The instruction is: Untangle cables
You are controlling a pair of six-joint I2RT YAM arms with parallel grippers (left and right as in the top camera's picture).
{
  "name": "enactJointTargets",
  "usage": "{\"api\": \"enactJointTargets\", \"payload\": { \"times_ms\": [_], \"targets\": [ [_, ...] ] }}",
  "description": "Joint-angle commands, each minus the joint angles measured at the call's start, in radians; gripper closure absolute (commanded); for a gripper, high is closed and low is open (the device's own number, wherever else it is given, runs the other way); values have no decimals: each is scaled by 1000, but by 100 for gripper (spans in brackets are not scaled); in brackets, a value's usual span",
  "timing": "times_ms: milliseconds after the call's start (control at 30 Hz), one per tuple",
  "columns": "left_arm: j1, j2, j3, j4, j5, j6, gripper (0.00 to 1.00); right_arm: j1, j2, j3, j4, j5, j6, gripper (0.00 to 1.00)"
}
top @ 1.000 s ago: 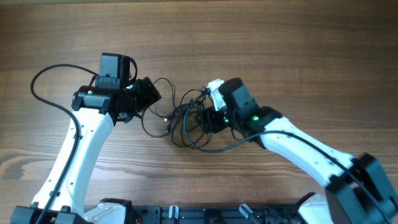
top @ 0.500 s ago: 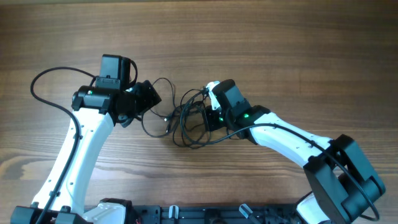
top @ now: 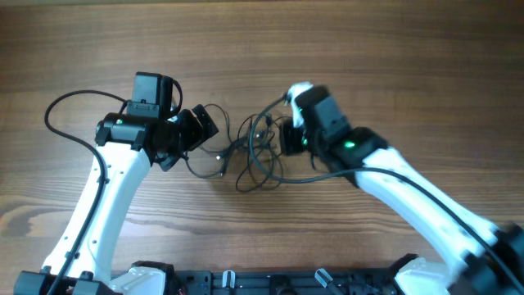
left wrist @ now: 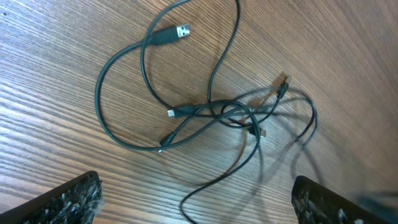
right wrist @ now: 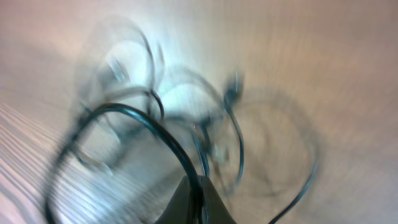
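The wooden bench (top: 368,49) fills every view. From overhead, the left arm (top: 102,192) reaches in from the near left edge and the right arm (top: 409,184) from the near right, and their ends face each other across the middle. Between them lie the cables (top: 250,156) — thin black wires in a loose tangle on the bench. The left gripper (top: 206,129) sits just beside the tangle's left loops and the right gripper (top: 285,138) is at its right side.

How the jaws stand cannot be told from overhead; the wrist views show it. The left wrist view has its finger pads (left wrist: 68,199) at the bottom corners, spread wide with nothing between them and clear of the wires. The right wrist view is badly blurred, yet its fingers (right wrist: 193,199) are pinched to a point with one black strand of the cables running into the tip.

Only the left wrist view gives fine detail — a crossing knot (left wrist: 233,113), a large plug (left wrist: 177,31) with a silvery end on the widest loop, and a small silvery tip (left wrist: 170,113) left of the knot.
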Motion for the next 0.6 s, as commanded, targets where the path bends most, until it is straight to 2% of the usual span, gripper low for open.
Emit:
{"api": "enactJointTargets", "payload": {
  "times_ms": [0,167,433,567],
  "targets": [
    [-29,7,3,3,13,2,0,-6,-166,93,52,64,-15,96],
    [-69,7,3,19,13,2,0,-6,-275,94,113,60,-12,96],
    [-111,7,3,54,42,2,0,-6,-256,93,97,23,-11,96],
    [-111,7,3,75,139,5,0,-6,-253,93,175,71,123,96]
  ]
}}
